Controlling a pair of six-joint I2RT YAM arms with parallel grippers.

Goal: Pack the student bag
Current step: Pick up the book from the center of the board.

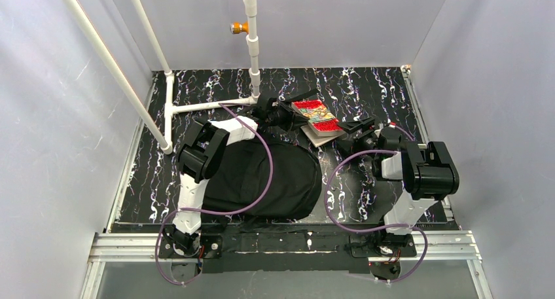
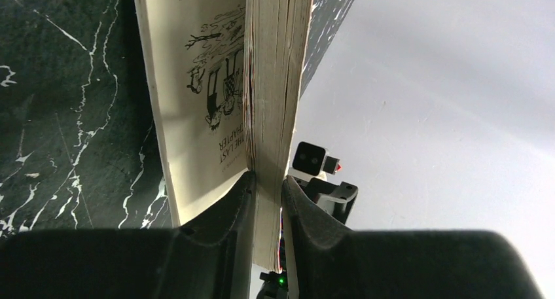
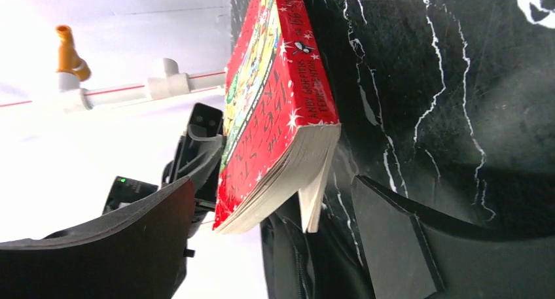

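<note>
The student bag (image 1: 262, 175) is a big black soft backpack lying between the two arm bases; its zipper edge (image 3: 298, 266) shows under the book. A red-covered paperback book (image 1: 317, 114) hangs just past the bag's far edge. My left gripper (image 2: 268, 189) is shut on its page block (image 2: 275, 83), while a lower leaf (image 2: 196, 103) sags open. In the top view the left gripper (image 1: 292, 118) is at the book's left side. My right gripper (image 1: 358, 126) is open at the book's right; its fingers (image 3: 393, 240) stand wide on either side of the book's (image 3: 275, 103) near corner without touching it.
A white pipe frame (image 1: 196, 106) with an orange fitting (image 1: 239, 28) stands at the back left of the black marbled table (image 1: 366, 89). Grey walls close in on three sides. The right arm's purple cable (image 1: 340, 181) loops over the table beside the bag.
</note>
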